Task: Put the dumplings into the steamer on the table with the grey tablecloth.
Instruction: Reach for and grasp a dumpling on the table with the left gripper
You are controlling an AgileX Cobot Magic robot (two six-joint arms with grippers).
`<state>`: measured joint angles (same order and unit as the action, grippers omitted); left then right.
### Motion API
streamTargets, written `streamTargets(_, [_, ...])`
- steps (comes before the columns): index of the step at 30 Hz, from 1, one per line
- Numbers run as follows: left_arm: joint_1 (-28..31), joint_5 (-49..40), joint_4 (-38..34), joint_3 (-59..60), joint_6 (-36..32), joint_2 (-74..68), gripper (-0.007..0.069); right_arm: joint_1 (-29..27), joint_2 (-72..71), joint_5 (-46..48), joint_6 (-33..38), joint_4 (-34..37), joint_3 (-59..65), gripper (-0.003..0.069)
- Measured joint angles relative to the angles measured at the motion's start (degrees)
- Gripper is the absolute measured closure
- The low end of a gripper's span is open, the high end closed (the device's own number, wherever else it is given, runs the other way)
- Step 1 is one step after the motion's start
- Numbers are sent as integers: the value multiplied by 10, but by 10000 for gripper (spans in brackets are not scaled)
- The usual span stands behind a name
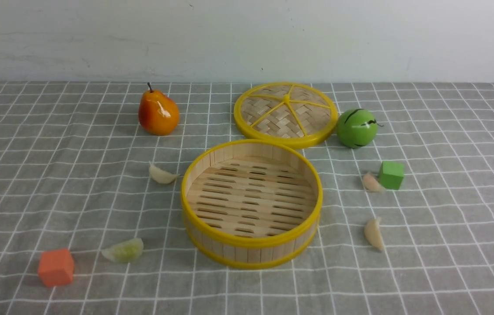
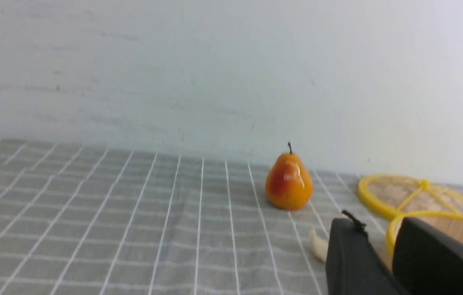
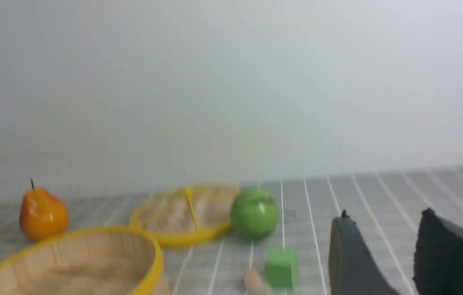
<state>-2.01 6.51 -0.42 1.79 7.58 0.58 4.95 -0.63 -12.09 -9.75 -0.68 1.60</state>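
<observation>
Orange cube (image 1: 56, 267); glossy crescent dumplings (image 1: 161, 174) around slatted steamer (image 1: 247, 253); left hand (image 2: 379, 231), right hand (image 3: 386, 223) apart.

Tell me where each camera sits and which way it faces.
Front view: between the arms, looking down at the steamer on the grey tablecloth; no arm shows.
Left wrist view: low over the tablecloth, facing the wall past the pear; open left gripper shows.
Right wrist view: low, facing the wall past the green ball; open right gripper shows.
Shared: both wrist views show pear, steamer, lid.
</observation>
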Motion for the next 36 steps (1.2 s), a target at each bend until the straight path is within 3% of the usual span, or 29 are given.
streamTargets(4, [0, 52, -13, 0, 26, 0, 461, 0, 0, -135, 0, -12, 0, 419])
streamTargets(8, [0, 84, -47, 0, 133, 0, 460, 0, 0, -256, 0, -15, 0, 419])
streamTargets(13, [0, 104, -68, -3, 321, 0, 460, 0, 0, -288, -30, -15, -1, 419])
streamTargets(16, [0, 91, -6, -61, 400, -2, 473, 0, 2, -266, -56, -15, -37, 419])
streamTargets(20, [0, 56, 131, -181, 426, -80, 563, 0, 53, -219, -22, -15, -116, 419])
streamTargets(24, [0, -1, 204, -260, 431, -204, 638, 0, 129, -177, 17, -15, -152, 419])
streamTargets(31, [-11, -118, 218, -329, 498, -424, 638, 0, 218, -166, -29, -19, -154, 419])
streamTargets(36, [-109, -268, 213, -415, 457, -530, 638, 0, 257, -124, -100, -53, -184, 465])
